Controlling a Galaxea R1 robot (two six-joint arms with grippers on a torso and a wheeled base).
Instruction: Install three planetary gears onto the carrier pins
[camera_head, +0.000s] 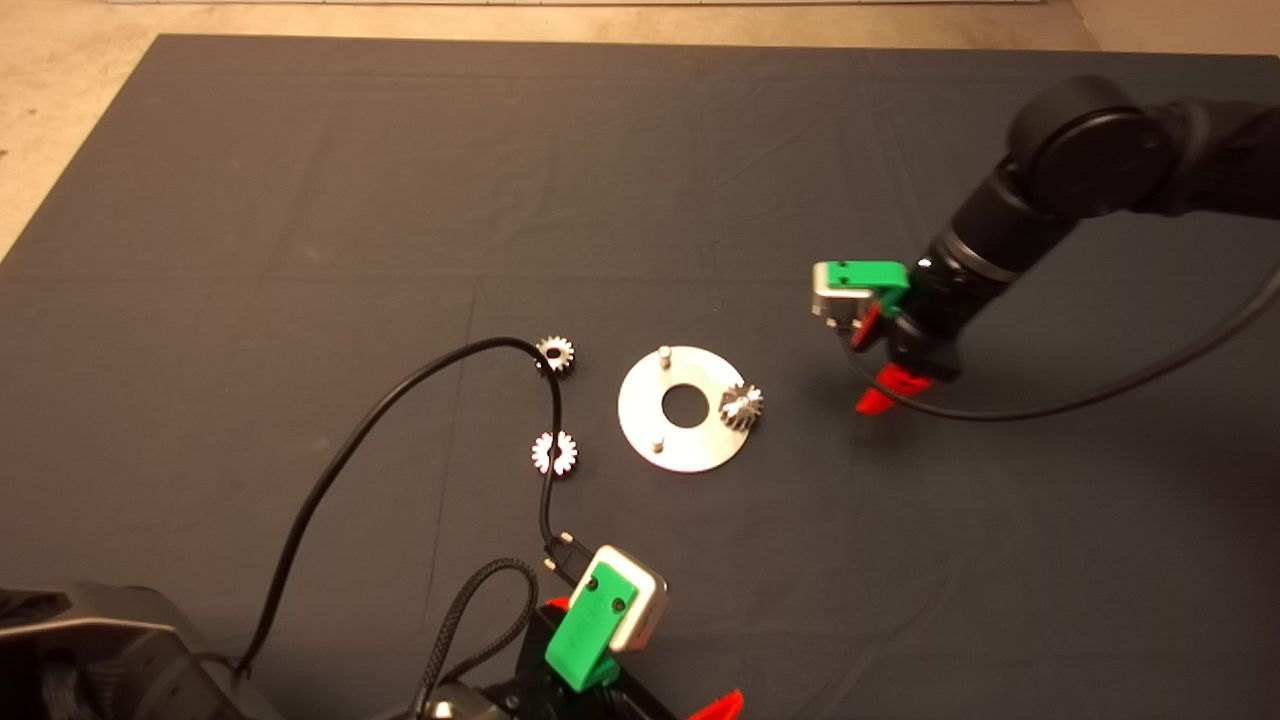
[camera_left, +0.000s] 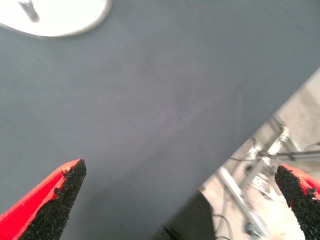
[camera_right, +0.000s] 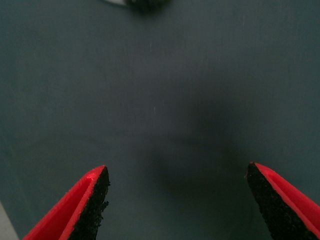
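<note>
Looking down, only the head view shows one planetary gear (camera_head: 742, 407) seated on the disc (camera_head: 683, 407); right gripper (camera_head: 880, 372) and left gripper (camera_left: 180, 200) gape empty.

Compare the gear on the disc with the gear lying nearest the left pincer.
The gear on the disc sits at the disc's right edge and is seated upright, face up; the gear near the left pincer lies flat on the mat, hole up. The first sits where a third pin would be; the second is left of the disc. Both are small, silver and toothed.
</note>
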